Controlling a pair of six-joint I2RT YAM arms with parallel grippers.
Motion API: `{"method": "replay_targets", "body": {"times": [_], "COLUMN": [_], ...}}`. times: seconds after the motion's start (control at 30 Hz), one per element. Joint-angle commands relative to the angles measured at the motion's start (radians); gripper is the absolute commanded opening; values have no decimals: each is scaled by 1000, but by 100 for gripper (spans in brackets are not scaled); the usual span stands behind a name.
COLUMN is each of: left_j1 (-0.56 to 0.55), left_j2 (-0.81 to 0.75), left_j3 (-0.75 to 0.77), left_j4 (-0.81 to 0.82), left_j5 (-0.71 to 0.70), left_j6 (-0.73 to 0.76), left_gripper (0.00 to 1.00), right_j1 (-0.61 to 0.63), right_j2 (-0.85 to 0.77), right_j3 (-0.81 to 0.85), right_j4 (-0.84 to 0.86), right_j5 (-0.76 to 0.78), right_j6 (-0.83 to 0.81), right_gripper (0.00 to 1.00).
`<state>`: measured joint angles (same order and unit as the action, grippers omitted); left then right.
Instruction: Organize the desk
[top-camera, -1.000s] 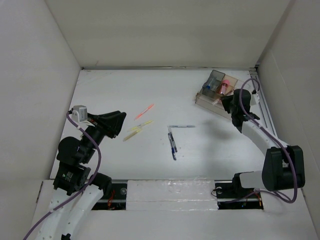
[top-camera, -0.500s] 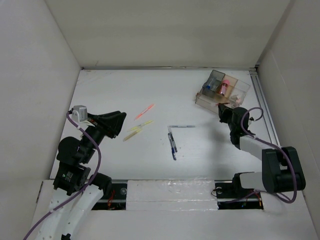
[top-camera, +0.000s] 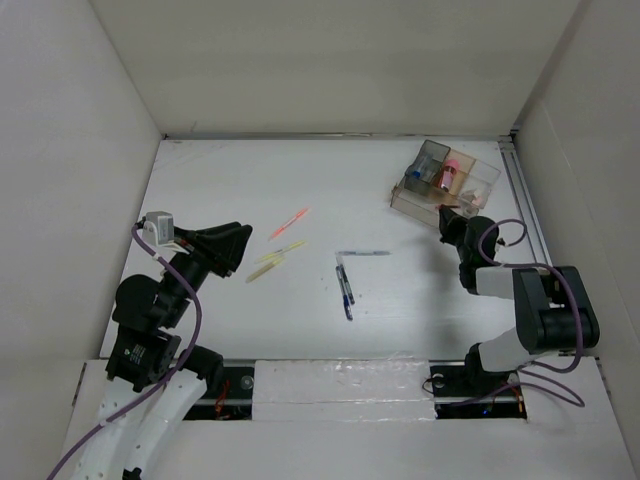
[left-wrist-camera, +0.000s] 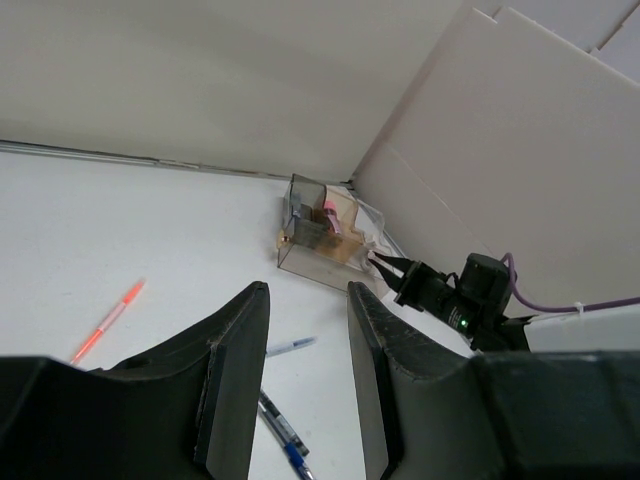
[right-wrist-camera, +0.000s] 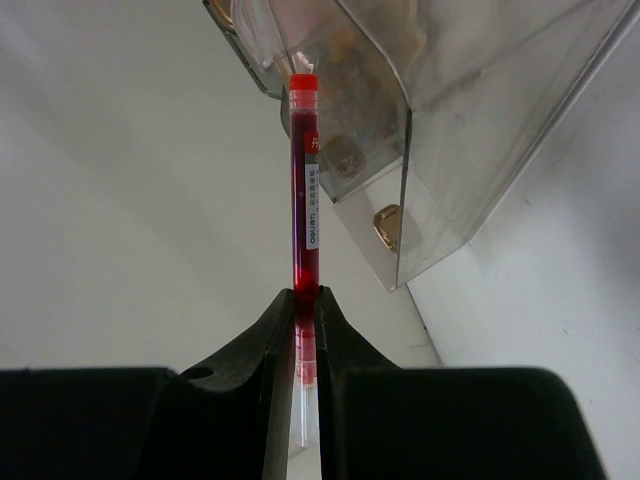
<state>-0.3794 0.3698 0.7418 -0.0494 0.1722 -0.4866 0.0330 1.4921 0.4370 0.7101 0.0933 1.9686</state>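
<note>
Right pincer (right-wrist-camera: 307, 296) — clamped on a red pen (right-wrist-camera: 304, 170) — has sunk beside the organizer (right-wrist-camera: 440, 130); left pincer (left-wrist-camera: 305, 292) apart.

One desk (top-camera: 220, 180) carries one clear organizer (top-camera: 445, 180) at two o'clock, one pink pen (top-camera: 288, 223) and two yellow pens (top-camera: 288, 249) (top-camera: 264, 270) toward nine o'clock, and two blue pens (top-camera: 343, 280) and one pale pen (top-camera: 363, 253) near the centre. One red pen (right-wrist-camera: 305, 180) is just beside the organizer. There are two arms, the left arm (top-camera: 160, 300) and the right arm (top-camera: 520, 285).
</note>
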Motion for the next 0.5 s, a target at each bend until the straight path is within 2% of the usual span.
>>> {"method": "replay_targets", "body": {"times": [0.0, 0.2, 0.47], "left_j1": [2, 2, 2], "left_j2": [-12, -12, -9], "left_j3": [21, 19, 19], "left_j4": [43, 42, 42], "left_j5": [7, 4, 6], "left_j6": [13, 14, 14], "left_gripper": [33, 33, 33], "right_j1": [-25, -68, -87], "right_j2": [-24, 13, 19], "right_j3": [29, 42, 45], "right_j4": [62, 45, 71], "right_j5": [5, -23, -24], "right_j6": [138, 133, 121], "right_gripper": [9, 12, 29]}}
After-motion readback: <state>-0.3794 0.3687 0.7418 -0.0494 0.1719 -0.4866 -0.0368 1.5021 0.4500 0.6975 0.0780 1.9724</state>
